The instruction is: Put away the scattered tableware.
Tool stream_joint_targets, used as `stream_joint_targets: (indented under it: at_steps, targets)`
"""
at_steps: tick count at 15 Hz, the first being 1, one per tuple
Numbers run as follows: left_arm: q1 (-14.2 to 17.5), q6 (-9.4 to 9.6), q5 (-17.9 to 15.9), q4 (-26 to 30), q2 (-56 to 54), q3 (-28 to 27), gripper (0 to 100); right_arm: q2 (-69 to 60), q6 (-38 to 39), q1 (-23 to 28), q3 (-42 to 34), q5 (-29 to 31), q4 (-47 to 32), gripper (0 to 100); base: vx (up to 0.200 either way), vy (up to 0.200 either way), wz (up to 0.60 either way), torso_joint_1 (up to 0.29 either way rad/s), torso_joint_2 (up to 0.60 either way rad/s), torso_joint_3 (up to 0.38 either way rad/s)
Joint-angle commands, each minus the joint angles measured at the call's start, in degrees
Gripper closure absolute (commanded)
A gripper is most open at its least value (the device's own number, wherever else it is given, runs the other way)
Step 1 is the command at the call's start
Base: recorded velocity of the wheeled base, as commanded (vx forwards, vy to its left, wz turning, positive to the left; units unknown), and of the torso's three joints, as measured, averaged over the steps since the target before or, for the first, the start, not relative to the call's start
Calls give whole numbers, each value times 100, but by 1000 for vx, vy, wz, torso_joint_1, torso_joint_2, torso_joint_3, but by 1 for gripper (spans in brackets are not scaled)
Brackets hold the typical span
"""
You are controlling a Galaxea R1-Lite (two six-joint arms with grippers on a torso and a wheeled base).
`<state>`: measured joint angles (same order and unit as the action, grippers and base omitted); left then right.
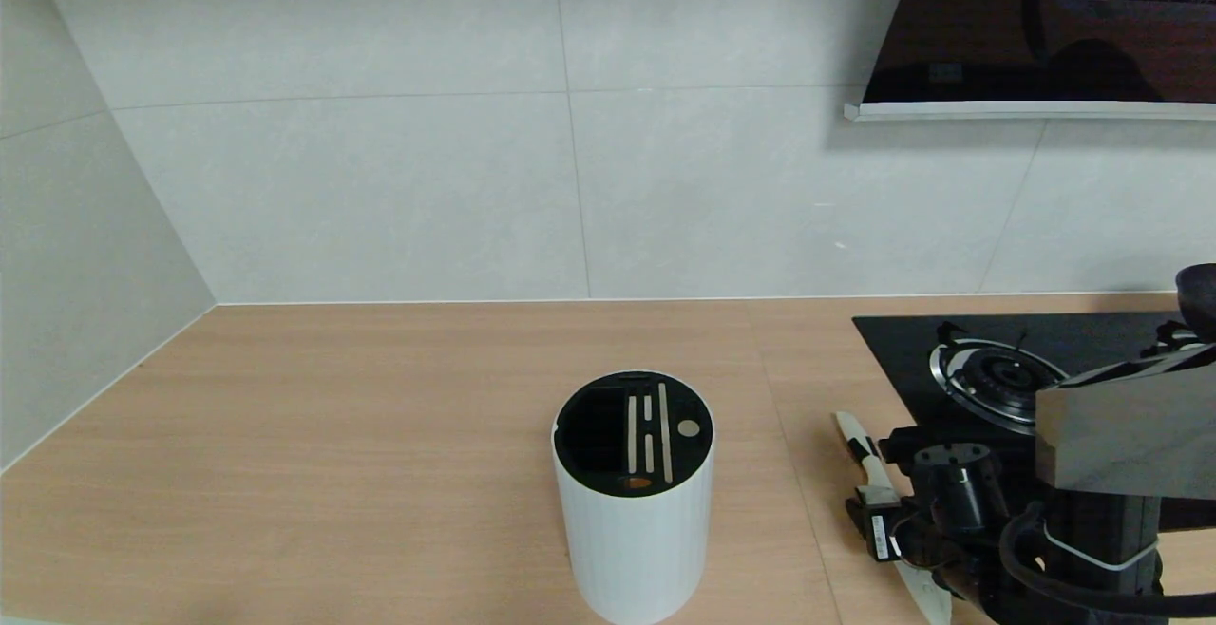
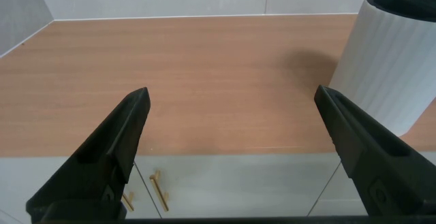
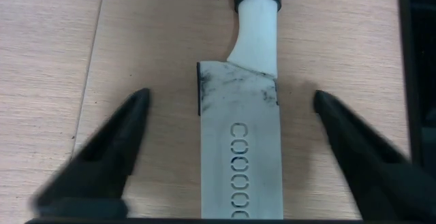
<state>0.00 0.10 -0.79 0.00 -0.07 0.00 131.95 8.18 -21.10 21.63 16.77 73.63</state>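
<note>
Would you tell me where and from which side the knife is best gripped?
Probably the white handle, from straight above: the knife lies flat on the counter, and its handle is narrower than the blade that the open right gripper straddles.

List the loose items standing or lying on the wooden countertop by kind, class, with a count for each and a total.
Knife: 1
White slotted holder: 1
Total: 2
</note>
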Motion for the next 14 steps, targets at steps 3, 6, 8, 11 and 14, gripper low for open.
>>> stream_joint_targets:
  at_steps: [3, 6, 8, 11, 14]
  targets:
    - [0, -1, 0, 0, 7, 0, 0, 24, -1, 1, 26, 1, 2, 100, 0, 0, 0, 0, 0, 0]
    - [0, -1, 0, 0, 7, 0, 0, 24, -1, 18, 26, 45, 2, 100, 0, 0, 0, 0, 0, 0]
    - [0, -1, 0, 0, 7, 0, 0, 6, -1, 18, 26, 54, 2, 100, 0, 0, 0, 0, 0, 0]
    - [0, -1, 0, 0, 7, 0, 0, -284, -1, 18, -9, 54, -7, 100, 0, 0, 0, 0, 0, 0]
    - [0, -1, 0, 0, 7, 0, 0, -1673, -1, -69, -229, 10, -7, 100, 0, 0, 0, 0, 0, 0]
